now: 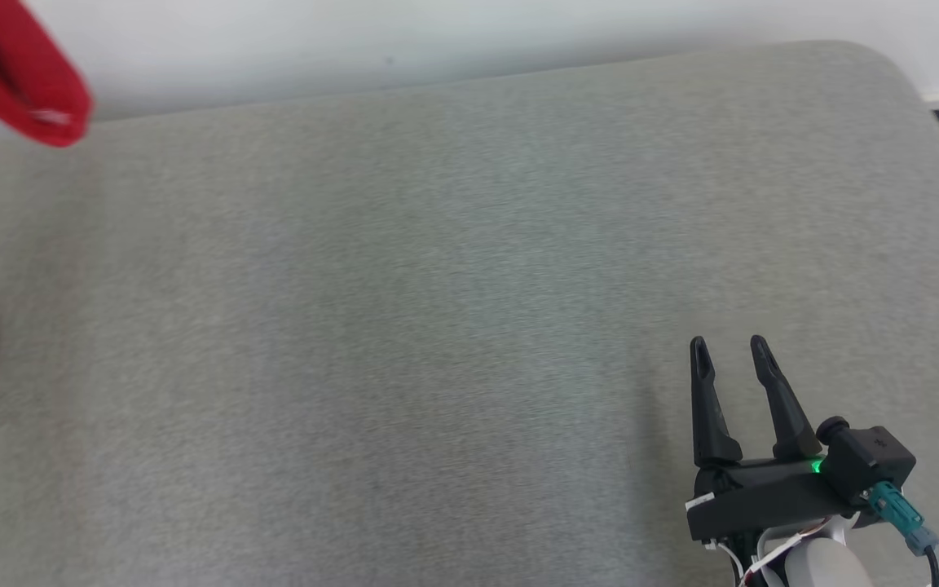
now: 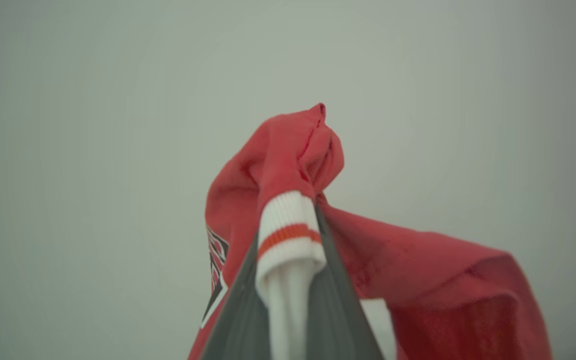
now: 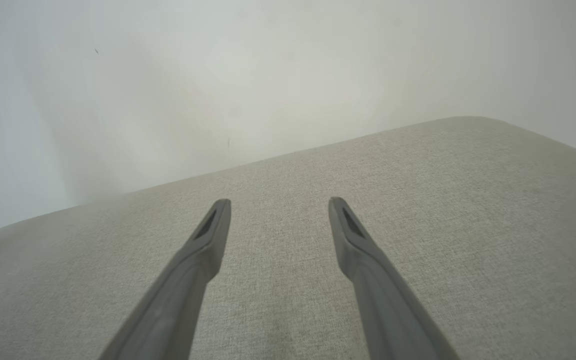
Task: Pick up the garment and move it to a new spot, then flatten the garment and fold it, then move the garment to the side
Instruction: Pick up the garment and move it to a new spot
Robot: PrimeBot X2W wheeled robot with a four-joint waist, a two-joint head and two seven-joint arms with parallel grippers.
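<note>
- Gripping a white ribbed cuff point(image 2: 286, 212) with one orange stripe, the left gripper point(image 2: 288, 227) has both dark fingers pinched together on the knit band, which stands up between them.
- Hanging from that cuff, the red garment point(image 2: 418, 270) falls away in soft, thick folds. A black-and-white printed graphic point(image 2: 215, 272) shows on one panel. The cloth reads as a matte, limp knit.
- Garment location: in the head view the garment point(image 1: 25, 77) shows at the upper-left corner and again at the left edge, well away from the middle of the cushion. Whether its lower end touches the cushion cannot be told.
- The right gripper point(image 1: 728, 344) sits at the lower right with its fingers spread apart, holding nothing, close above the cushion.
- The grey upholstered cushion point(image 1: 437, 285) has a flat, woven, slightly heathered surface and a rounded far-right corner. A plain white wall point(image 1: 437, 33) stands behind it.
- Step in hand (judged): the pick-up-and-move stage. The garment is lifted by one cuff and not yet laid down.
- Next move (judged): bring the garment over the bare middle of the cushion and lower it. A single-point hold leaves the cloth bunched, so flattening probably needs the right gripper to take a second edge and draw the fabric apart.
</note>
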